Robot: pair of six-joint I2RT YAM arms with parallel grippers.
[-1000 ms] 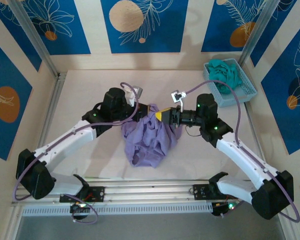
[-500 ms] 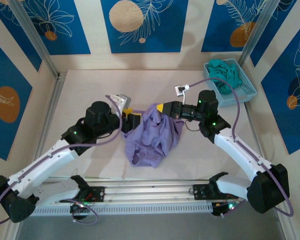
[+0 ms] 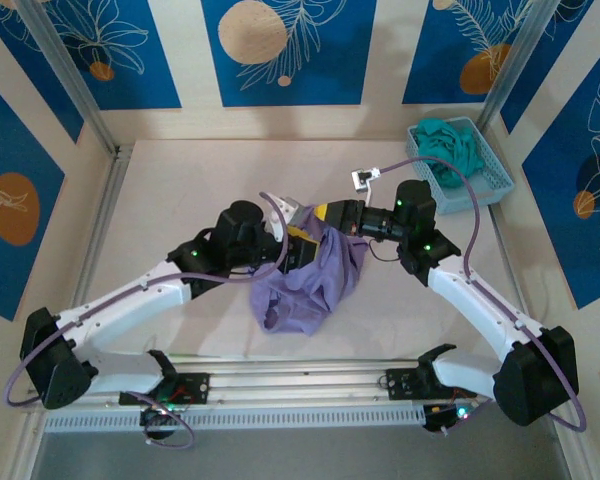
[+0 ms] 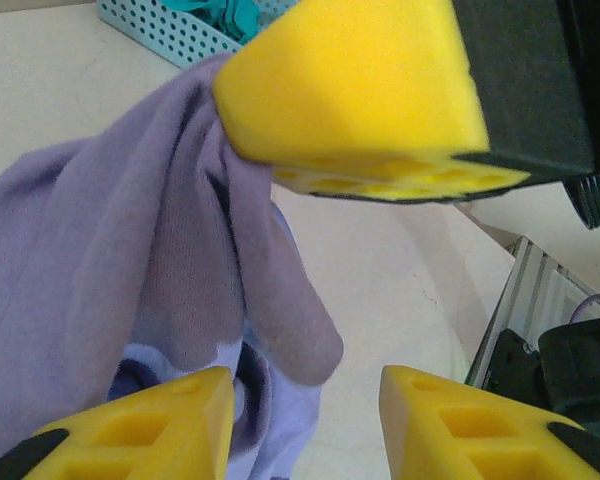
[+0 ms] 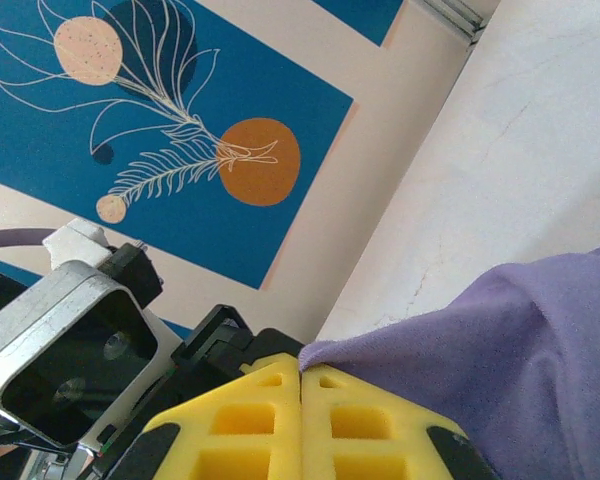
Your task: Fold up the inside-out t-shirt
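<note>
Top view, left to right. One left arm (image 3: pixel 130 295) reaches from the near edge toward the middle of the table (image 3: pixel 180 190). The left claw (image 3: pixel 296 236) stands open: in its wrist view the two yellow fingers (image 4: pixel 150 425) are apart, and a hanging fold of cloth ends just above the gap without being pinched.

At the centre is the one lavender t-shirt (image 3: pixel 305 285), bunched. Its lower part lies crumpled on the table, and its upper part is drawn up to a peak between the two claws.

The right claw (image 3: pixel 325 213) is closed on that peak. In the right wrist view its yellow pads (image 5: pixel 250 420) meet with the edge of the shirt (image 5: pixel 540 350) clamped at their tips. The left wrist view shows the same grip from below, with the shirt (image 4: pixel 110 260) draping down from it.

At the far right corner stands one light blue lattice basket (image 3: pixel 495 180). It holds one crumpled teal garment (image 3: pixel 445 145), well apart from the shirt.
</note>
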